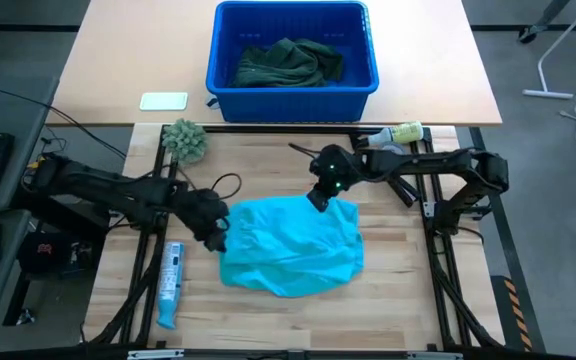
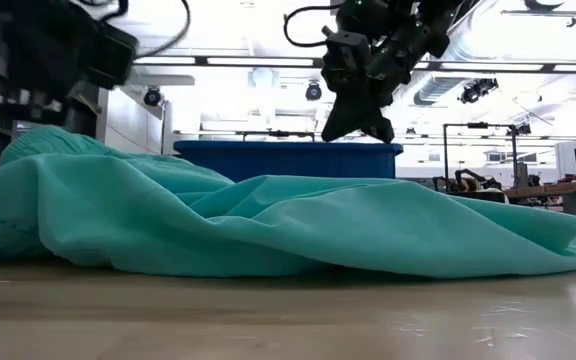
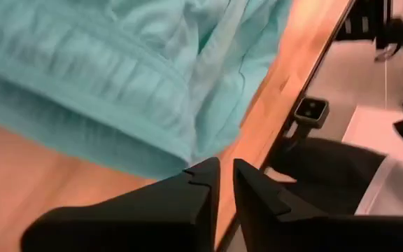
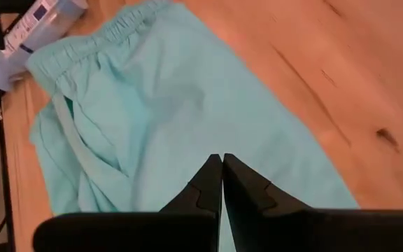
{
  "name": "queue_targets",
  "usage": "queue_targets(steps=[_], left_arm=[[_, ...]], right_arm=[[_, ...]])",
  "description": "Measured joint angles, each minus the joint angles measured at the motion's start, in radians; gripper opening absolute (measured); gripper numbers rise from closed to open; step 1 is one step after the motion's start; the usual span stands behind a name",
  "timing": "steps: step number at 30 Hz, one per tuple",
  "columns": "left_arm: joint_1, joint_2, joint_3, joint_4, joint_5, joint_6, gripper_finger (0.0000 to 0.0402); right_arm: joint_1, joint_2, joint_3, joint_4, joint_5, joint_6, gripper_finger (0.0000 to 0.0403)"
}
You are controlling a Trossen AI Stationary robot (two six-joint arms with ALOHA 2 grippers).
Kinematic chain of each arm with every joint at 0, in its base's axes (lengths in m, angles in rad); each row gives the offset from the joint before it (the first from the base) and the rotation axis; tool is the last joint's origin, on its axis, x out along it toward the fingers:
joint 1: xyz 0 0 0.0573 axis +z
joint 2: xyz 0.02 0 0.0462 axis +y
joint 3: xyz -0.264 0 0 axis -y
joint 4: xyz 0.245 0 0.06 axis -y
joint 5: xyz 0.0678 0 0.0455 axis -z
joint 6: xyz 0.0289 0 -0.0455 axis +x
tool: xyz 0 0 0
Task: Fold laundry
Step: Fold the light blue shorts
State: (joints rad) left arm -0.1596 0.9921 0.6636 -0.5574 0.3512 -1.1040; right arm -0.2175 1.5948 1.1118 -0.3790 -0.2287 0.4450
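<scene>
Wooden table (image 1: pixel 398 300); bright ceiling lights (image 2: pixel 268 62)

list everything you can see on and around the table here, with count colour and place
turquoise garment: 1, turquoise, crumpled mid-table
dark green laundry: a heap, dark green, inside the bin
bin: 1, blue, on the far table
fuzzy ball: 1, grey-green, far left of the work table
tube: 1, blue and white, near left edge
bottle: 1, yellowish, far right corner
card: 1, pale, left of the bin
left gripper: 1, dark, at the garment's left edge, holding nothing
right gripper: 1, dark, shut, above the garment's far edge
</scene>
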Motion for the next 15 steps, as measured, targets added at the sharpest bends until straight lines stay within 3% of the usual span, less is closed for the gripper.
queue_targets(steps=[7, 15], left_arm=[[-0.116, 0.008, 0.000, -0.008, -0.221, -0.236, 0.0111], [-0.124, 0.085, 0.000, 0.009, -0.182, -0.306, 0.0171]], right_arm=[[-0.007, 0.000, 0.000, -0.023, -0.004, -0.078, 0.0001], [-0.007, 0.000, 0.000, -0.061, -0.014, -0.132, 0.0001]])
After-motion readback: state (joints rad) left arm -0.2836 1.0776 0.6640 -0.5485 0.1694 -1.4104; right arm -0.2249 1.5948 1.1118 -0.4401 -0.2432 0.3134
